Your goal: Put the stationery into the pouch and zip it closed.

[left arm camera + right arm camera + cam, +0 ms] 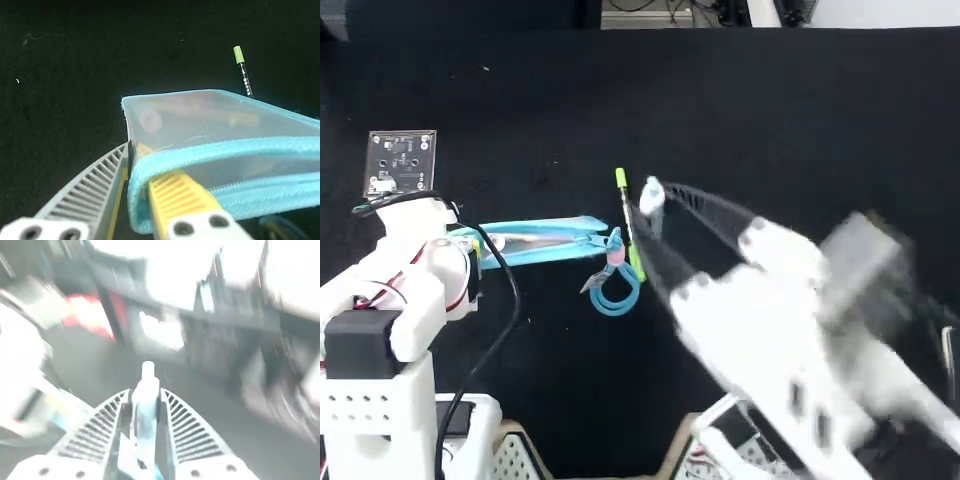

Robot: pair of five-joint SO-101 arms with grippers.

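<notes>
Two grips over the black table, one on soft mesh and one on hard plastic.
Mesh pouch, limp and light, is held up at the left, its end pinched by the left end effector; the stiffer teal zip edge looks the surest hold. Green-capped pen, rigid and likely to roll, lies by the pouch's ring-pull end. Right end effector clamps a small white-capped tube, probably slick, near the pen.

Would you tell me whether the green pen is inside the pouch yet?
Out. The green pen lies on the black table past the end of the pouch, outside its mesh wall.
</notes>
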